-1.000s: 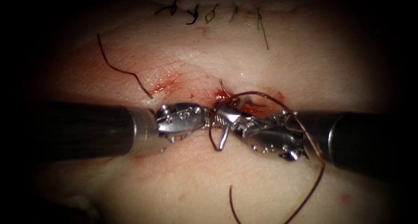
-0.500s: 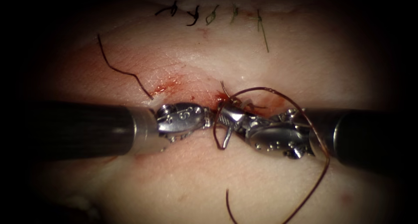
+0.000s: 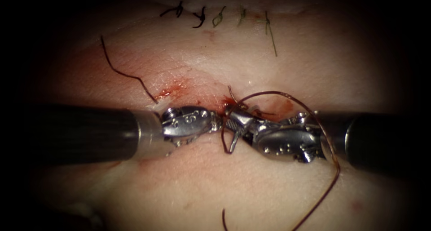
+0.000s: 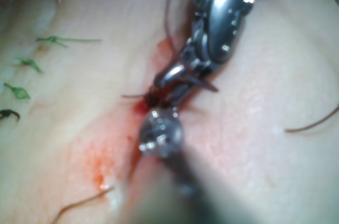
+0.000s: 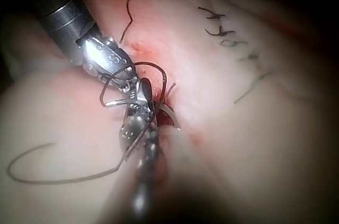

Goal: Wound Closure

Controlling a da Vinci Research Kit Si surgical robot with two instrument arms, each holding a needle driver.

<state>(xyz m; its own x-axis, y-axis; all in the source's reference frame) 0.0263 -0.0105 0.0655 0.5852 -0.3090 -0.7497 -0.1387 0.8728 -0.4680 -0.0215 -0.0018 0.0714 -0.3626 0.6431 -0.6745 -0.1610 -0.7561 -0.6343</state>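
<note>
The cut runs across the tissue, wet with red fluid. My left tool lies level from the left, its jaws shut on the dark red thread at the cut. The thread arcs over my right tool and hangs in a second small loop beneath it. That tool's jaws hold the needle, its thread end pointing down. Short thread ends stick up from the cut beside them. In the right wrist view the loop wraps the jaws. A pale sliver lies there; I cannot tell whether it is part of the needle.
The thread's long part sweeps right and down past the right shaft, and its free end curls near the lower edge. A loose thread tail lies on the tissue at upper left. Several old knotted stitches line the far side.
My right tool has shifted slightly to the right and the loop over it has widened. The thread's free end has slid down and to the left. My left tool has stayed put.
</note>
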